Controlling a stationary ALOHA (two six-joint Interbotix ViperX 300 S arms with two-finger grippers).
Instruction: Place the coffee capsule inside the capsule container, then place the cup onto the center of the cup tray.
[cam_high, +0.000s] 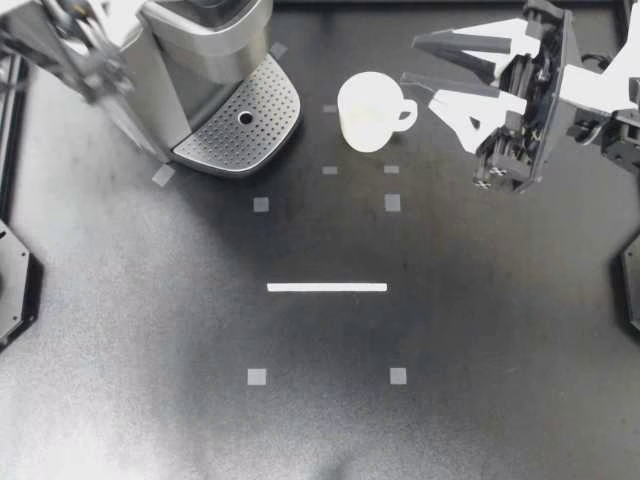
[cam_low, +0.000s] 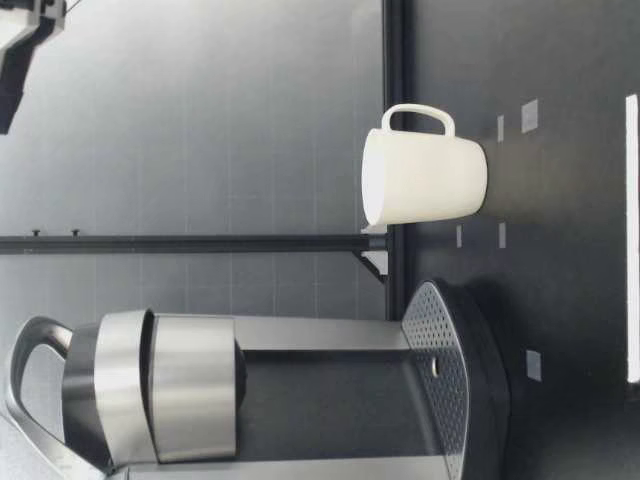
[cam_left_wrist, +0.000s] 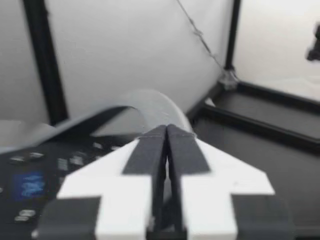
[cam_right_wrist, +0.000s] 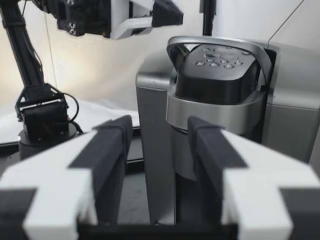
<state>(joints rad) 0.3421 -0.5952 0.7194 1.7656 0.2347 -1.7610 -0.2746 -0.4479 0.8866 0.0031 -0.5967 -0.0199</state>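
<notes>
A white cup (cam_high: 370, 111) stands upright on the table, handle toward my right gripper (cam_high: 410, 62). That gripper hovers just beside it and is open, with nothing between its fingers (cam_right_wrist: 112, 145). Left of the cup sits the silver coffee machine (cam_high: 195, 60) with its perforated cup tray (cam_high: 240, 125), which has nothing on it. My left arm (cam_high: 75, 50) reaches over the machine. My left gripper (cam_left_wrist: 166, 132) is shut above the machine's button panel, with nothing visible in it. It also shows as the left gripper (cam_right_wrist: 167, 14) above the machine (cam_right_wrist: 220, 90). No capsule is in view.
The cup (cam_low: 425, 178) stands apart from the machine (cam_low: 250, 400), beside its tray (cam_low: 440, 380). A white strip (cam_high: 327, 287) and small grey squares mark the table's middle. A gripper part (cam_low: 20, 50) hangs high above the table.
</notes>
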